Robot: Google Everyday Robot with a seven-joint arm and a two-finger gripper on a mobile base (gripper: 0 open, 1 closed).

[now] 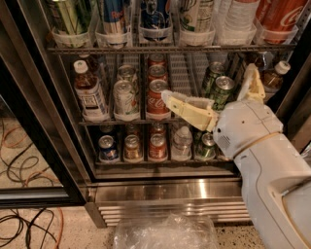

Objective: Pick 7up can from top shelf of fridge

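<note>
The fridge's top shelf [165, 49] runs across the top of the view, fronted by white cup holders. The 7up can [195, 13], whitish with green lettering, stands in the fourth holder from the left, and its lid is cut off by the frame. My gripper [208, 82] is open wide and empty. It hangs below that shelf in front of the middle rack. One cream finger [187, 108] points left toward a red Coca-Cola can [157, 99]. The other finger [252, 80] points up at the right.
The middle rack holds a brown-drink bottle [89, 95], a whitish-green can [125, 98], red cans and dark green cans [221, 90]. The bottom rack holds several cans [157, 146]. The black door frame [36, 112] stands at the left. Cables [24, 228] and clear plastic [165, 233] lie on the floor.
</note>
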